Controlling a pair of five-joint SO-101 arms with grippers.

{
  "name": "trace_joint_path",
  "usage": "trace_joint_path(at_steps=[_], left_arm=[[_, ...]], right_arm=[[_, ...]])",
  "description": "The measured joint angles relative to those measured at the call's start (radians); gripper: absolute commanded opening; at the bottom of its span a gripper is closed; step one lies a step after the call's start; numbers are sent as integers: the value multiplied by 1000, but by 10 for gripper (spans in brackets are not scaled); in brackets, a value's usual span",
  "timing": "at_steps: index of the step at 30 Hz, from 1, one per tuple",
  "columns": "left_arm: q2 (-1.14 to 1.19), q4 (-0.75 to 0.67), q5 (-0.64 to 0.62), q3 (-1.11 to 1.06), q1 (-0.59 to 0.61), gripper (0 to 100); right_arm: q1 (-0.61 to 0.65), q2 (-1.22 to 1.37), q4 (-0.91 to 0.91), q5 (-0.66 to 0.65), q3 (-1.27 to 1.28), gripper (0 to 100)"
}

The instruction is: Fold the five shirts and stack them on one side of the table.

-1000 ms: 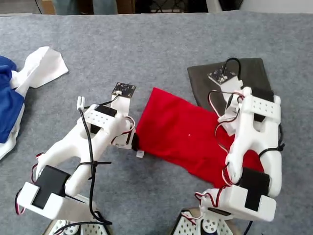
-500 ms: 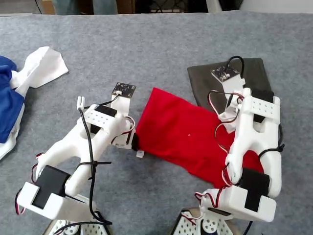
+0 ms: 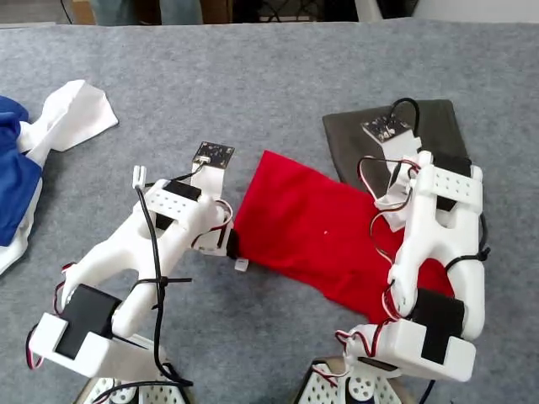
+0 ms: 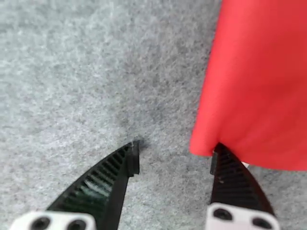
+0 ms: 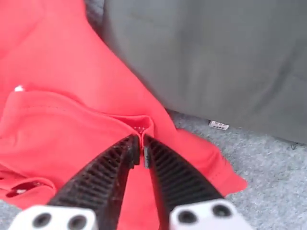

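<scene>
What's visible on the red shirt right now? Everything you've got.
Plain red cloth, partly folded into a rough oblong: the red shirt lies flat and slanted on the grey table between the arms. Its far edge meets the dark grey shirt. The right end effector is shut on a raised fold; the open left end effector sits at a near corner, beside a small white tag.

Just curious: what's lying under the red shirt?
Grey felt table shows around the red shirt; a dark grey shirt meets its far edge, but whether it runs underneath is covered.
</scene>
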State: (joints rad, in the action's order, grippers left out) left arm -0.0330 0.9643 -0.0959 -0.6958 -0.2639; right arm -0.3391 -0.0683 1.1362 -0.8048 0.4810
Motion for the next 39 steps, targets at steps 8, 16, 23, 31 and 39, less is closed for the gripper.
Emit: trace_joint_path(at_steps=[8, 16, 23, 31, 39], left_arm=[[0, 0, 0, 0, 0, 235], [0, 0, 0, 0, 0, 235], [0, 0, 0, 0, 0, 234], [0, 0, 0, 0, 0, 234], [0, 0, 0, 0, 0, 234]], right_arm=[[2, 0, 0, -52, 48, 30], [3, 0, -32, -54, 68, 126], [3, 0, -32, -54, 68, 138], [3, 0, -32, -54, 57, 138], [3, 0, -32, -54, 35, 138]])
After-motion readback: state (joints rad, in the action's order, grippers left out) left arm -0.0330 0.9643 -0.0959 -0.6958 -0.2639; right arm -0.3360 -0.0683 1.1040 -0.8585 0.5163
